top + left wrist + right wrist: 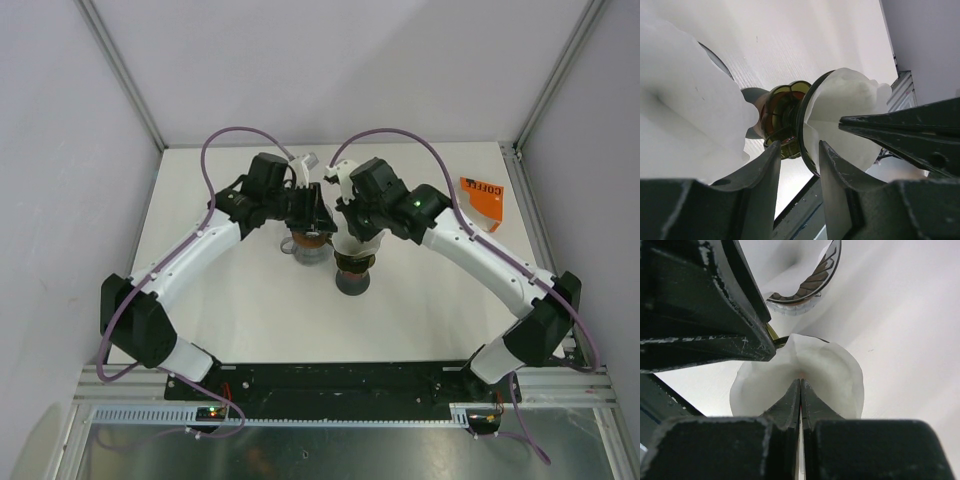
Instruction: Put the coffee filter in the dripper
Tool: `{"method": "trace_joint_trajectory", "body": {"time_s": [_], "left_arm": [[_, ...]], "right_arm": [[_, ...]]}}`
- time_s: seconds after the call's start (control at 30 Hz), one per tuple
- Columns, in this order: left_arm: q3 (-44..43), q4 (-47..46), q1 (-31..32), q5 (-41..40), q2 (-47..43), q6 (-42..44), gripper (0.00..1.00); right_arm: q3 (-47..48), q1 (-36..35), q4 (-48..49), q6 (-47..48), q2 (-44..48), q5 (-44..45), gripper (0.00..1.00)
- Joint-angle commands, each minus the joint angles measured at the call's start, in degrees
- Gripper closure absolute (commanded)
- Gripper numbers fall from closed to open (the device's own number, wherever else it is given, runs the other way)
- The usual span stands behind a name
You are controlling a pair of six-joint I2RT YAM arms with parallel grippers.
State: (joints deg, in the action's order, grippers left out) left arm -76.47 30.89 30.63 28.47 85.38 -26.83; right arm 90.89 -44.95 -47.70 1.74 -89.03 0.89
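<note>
The white paper coffee filter (810, 372) sits in the mouth of the amber dripper (782, 120), which stands on a dark base (352, 280) at the table's middle. My right gripper (800, 381) is shut, its fingertips pointing into the open filter; it comes from the right in the top view (352, 222). My left gripper (799, 147) is open, and its fingers straddle the dripper's dark rim (807, 150) without clamping it. The filter also shows in the left wrist view (845, 112), and the top view (352, 243).
A clear glass vessel (308, 247) stands just left of the dripper, under my left gripper (305, 215). An orange coffee packet (482, 200) lies at the back right. A large blurred white shape (690, 105) fills the left of the left wrist view.
</note>
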Motion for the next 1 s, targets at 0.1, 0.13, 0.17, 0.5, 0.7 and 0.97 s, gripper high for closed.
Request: {"method": "trace_joint_trajectory", "body": {"time_s": [0.1,0.13,0.17,0.5,0.7,0.97], "left_arm": [[-2.5,-0.5,-0.4,-1.6,-2.9,2.5,0.59],[-2.5,-0.4,-0.6,-1.6,-3.0,2.7,0.59],[-2.6,-0.5,-0.7,-1.8,-3.2,2.8,0.59],[-4.1,-0.1,-3.2,-4.6,-5.8,7.1,0.57],[-7.0,0.2,-4.5,-8.6,-5.7,14.1,0.75],[-10.8,2.0,-4.8,-10.5,-1.0,30.7,1.00]], "right_arm": [[2.3,0.0,1.7,0.8,5.0,0.2,1.00],[2.3,0.1,2.0,0.7,5.5,0.0,1.00],[2.2,0.2,2.3,0.7,6.1,0.0,1.00],[0.4,2.0,5.4,-0.3,10.6,-1.6,1.00],[-1.9,3.8,5.9,-0.8,13.2,-2.3,1.00],[-5.8,6.5,5.9,-1.3,16.8,-2.9,1.00]]}}
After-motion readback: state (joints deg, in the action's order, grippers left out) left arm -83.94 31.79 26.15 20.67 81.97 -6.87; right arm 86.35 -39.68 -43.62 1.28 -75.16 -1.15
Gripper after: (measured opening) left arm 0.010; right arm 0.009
